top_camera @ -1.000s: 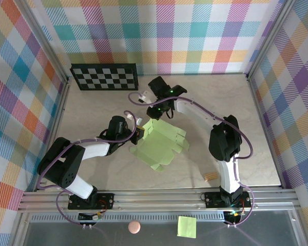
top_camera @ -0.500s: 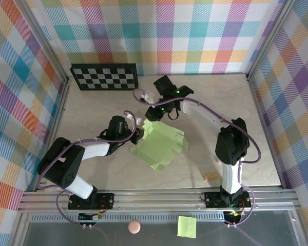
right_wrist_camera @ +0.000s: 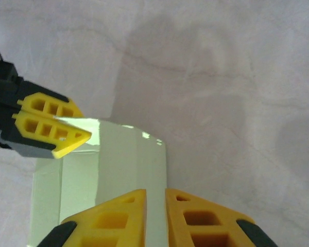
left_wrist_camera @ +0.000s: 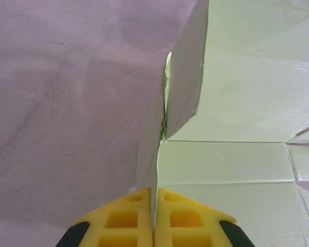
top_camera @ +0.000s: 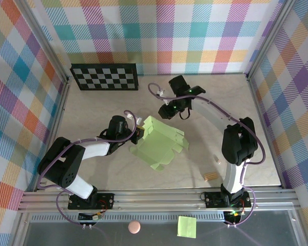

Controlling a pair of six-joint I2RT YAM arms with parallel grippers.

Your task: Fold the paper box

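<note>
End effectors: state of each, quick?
Left end effector: closed on the box edge.
Right end effector: slightly open, holding nothing.

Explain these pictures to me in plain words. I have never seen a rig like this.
These are two robot arms bolted to the near edge of a table. The wide picture comes from a fixed camera above and behind them. The two close-ups come from a camera on each wrist, so the yellow fingers at the bottom of each are that arm's own tool. On the table lies the paper box, a pale green card cut-out with creases and flaps, only partly folded into shape. A black-and-white checkerboard sits by the far wall. The left tool is shut on an edge of the card. The right tool hovers above the card's far edge, fingers slightly apart, holding nothing.
</note>
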